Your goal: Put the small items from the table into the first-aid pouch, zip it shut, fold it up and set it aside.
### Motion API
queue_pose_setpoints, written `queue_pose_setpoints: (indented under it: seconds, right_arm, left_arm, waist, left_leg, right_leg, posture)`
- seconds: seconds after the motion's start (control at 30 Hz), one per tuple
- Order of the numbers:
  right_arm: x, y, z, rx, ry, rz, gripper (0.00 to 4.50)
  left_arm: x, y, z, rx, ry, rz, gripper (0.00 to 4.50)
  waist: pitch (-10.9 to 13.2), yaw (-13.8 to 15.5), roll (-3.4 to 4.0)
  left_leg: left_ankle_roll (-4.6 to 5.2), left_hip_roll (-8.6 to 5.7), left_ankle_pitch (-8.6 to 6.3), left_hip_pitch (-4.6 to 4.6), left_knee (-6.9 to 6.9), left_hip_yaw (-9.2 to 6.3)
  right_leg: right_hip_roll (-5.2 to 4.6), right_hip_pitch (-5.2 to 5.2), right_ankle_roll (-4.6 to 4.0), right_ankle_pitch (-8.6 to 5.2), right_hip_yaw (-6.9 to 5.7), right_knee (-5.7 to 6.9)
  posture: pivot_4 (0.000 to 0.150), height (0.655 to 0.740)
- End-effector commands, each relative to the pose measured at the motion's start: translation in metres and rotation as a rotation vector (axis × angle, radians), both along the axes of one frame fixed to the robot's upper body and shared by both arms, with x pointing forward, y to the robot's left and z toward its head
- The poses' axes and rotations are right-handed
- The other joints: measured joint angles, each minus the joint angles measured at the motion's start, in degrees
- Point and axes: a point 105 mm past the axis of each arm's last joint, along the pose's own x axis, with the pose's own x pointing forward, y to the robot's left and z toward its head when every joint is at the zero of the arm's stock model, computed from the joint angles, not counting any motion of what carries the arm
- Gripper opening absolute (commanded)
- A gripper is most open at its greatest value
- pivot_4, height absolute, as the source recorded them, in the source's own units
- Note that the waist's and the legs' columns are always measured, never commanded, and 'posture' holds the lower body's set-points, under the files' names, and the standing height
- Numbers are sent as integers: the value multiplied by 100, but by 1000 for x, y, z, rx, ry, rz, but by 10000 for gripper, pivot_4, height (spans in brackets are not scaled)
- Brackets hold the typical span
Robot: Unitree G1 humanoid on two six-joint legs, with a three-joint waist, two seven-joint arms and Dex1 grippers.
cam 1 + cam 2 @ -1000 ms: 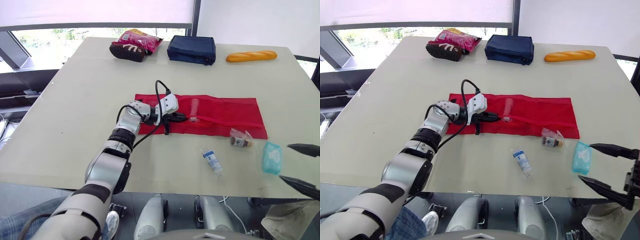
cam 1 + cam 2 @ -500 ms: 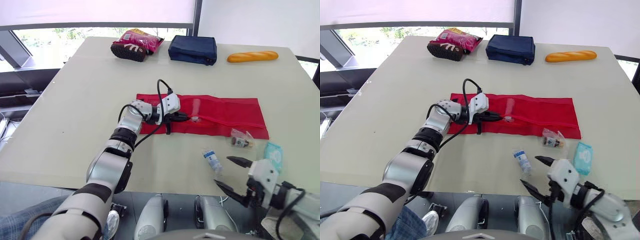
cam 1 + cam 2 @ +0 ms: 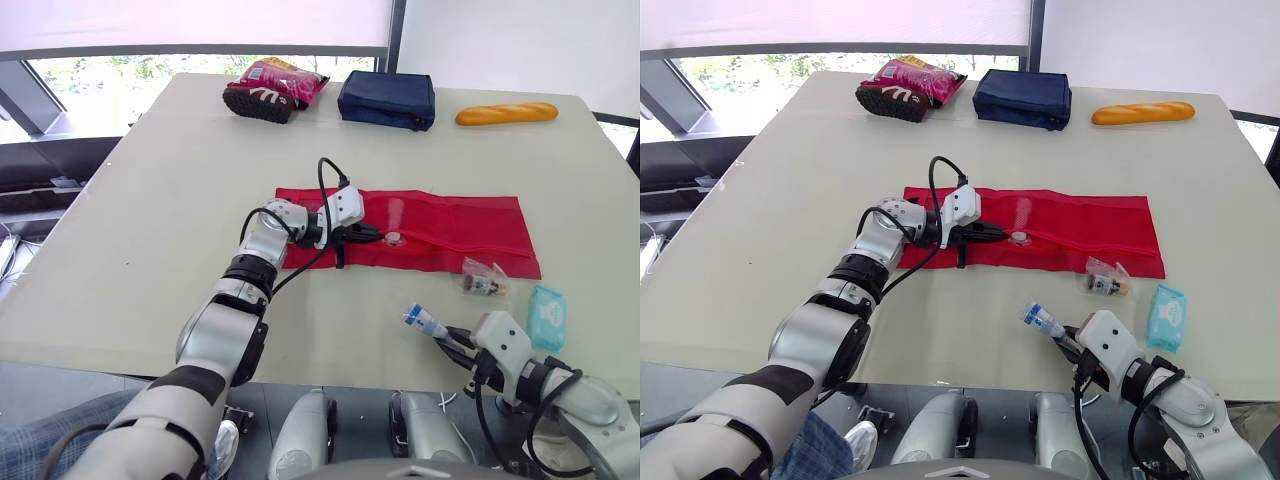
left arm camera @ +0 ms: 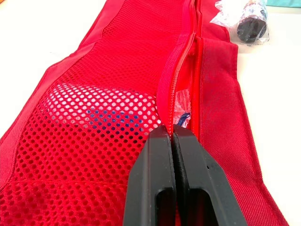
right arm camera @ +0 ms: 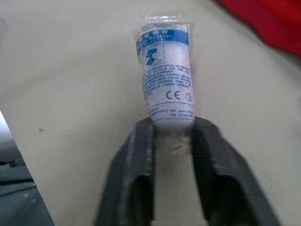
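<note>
Pouch (image 3: 450,225) lies flat and unfolded on the table (image 3: 150,200): a long red cloth strip with a mesh panel and a zip (image 4: 181,66) running its length, which gapes just beyond my left fingers. My left gripper (image 3: 372,236) sits over the pouch's left part, fingers pressed together on the zip's edge where mesh meets cloth. A white, blue-printed pack (image 4: 101,110) shows through the mesh just beside them. My right gripper (image 3: 452,336) is in front of the pouch and apart from it, clamped on the narrow end of a tube (image 5: 167,80). The tube is soft, clear-wrapped and white with blue print. Near the pouch's front right corner lie a dark vial (image 3: 483,283) in crinkled clear wrap and, farther out, a teal soft pack (image 3: 546,316).
</note>
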Motion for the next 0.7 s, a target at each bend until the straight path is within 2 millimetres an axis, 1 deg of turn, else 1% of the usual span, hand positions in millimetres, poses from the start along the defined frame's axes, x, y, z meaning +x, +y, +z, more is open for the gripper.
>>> queue_pose_setpoints:
  seconds: [0.03, 0.07, 0.13, 0.2, 0.27, 0.4, 0.53, 0.7]
  right_arm:
    - [4, 3, 20, 73, -34, -37, 157]
    - [6, 3, 23, 87, -34, -46, 157]
    - [20, 5, 31, 128, -50, -113, 157]
    - [34, 4, 36, 143, -56, -178, 157]
    - [44, 4, 37, 146, -41, -214, 157]
    - [72, 0, 37, 138, -21, -331, 157]
    - [85, 3, 36, 126, 8, -368, 157]
    - [89, 6, 35, 93, 17, -362, 157]
  left_arm:
    - [2, -6, 16, -24, -54, -18, 0]
    - [2, -6, 16, -25, -54, -19, 0]
    - [2, -7, 16, -30, -52, -20, 0]
    - [2, -8, 17, -34, -51, -21, 0]
    - [2, -9, 17, -36, -50, -23, 0]
    - [0, -13, 17, -41, -50, -32, 0]
    - [-1, -16, 18, -47, -52, -43, 0]
    - [-1, -17, 19, -50, -53, -45, 0]
  waist:
    - [0, 0, 0]
    - [0, -5, 0]
    - [1, -26, -4]
    - [0, -35, -1]
    - [-1, -30, -2]
    - [0, -39, -2]
    - [0, -40, -2]
    - [-1, -52, -2]
  left_leg:
    - [0, 0, 0, 0, 0, 0]
    - [0, 1, 0, 0, 0, -2]
    - [0, 1, 0, 0, 0, -1]
    - [0, 4, 0, 2, 2, 1]
    - [0, 4, 0, 1, 2, -1]
    - [0, 0, 0, -4, 1, -3]
    - [0, -1, 0, -1, 1, -5]
    - [0, -2, 0, -3, 0, -5]
  right_leg:
    - [0, 0, 0, 0, 0, 1]
    - [1, 0, -1, 0, -1, 0]
    - [1, 0, -1, 1, 0, 1]
    - [2, -1, -1, 1, 0, 4]
    - [2, -1, -2, 1, 0, 7]
    - [0, -1, -4, 2, 0, 3]
    - [0, -1, -4, 2, 0, 8]
    - [0, -2, -4, 2, 1, 8]
  posture:
    - [1500, 7164]
    - [1500, 7164]
    - [1500, 7164]
    - [1500, 7164]
    - [1500, 7164]
    - [1500, 7164]
    - [1500, 7164]
    - [1500, 7164]
